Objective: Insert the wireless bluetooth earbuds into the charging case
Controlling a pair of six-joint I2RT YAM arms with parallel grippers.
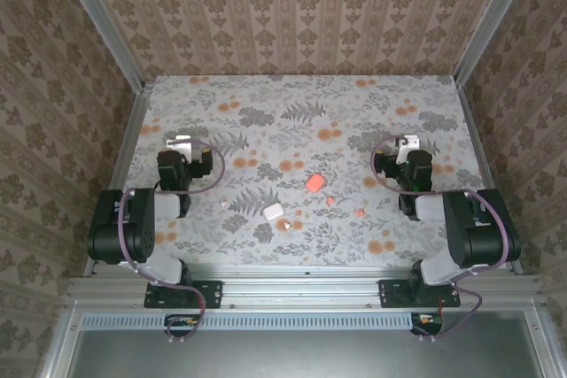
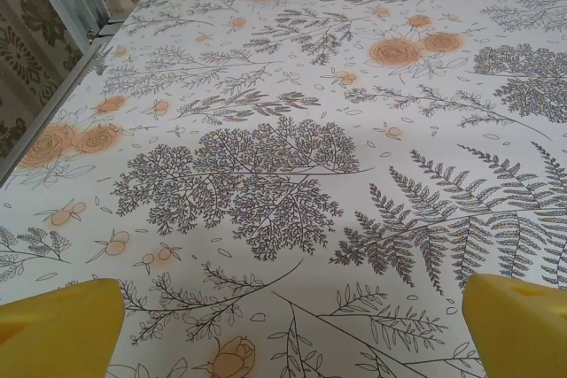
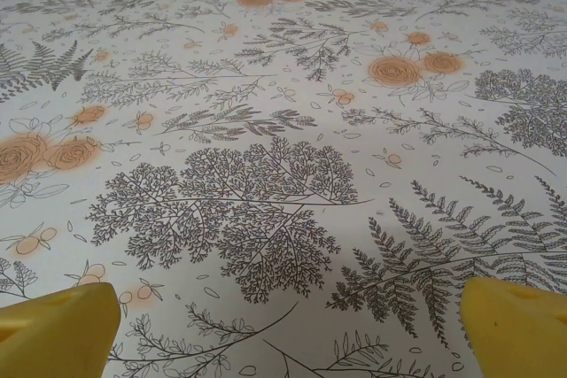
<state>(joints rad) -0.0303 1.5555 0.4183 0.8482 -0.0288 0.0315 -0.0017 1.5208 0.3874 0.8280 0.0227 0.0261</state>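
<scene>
While earbuds (image 1: pixel 330 200) sit central on table (image 1: pixel 266 95) — edges lie well apart.

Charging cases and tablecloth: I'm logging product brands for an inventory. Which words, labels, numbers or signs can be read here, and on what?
No text can be read.
The coral-pink charging case and the white charging case are too small in the top view to tell whether they bear any marking.
The tablecloth carries flower and fern prints and no lettering.
</scene>
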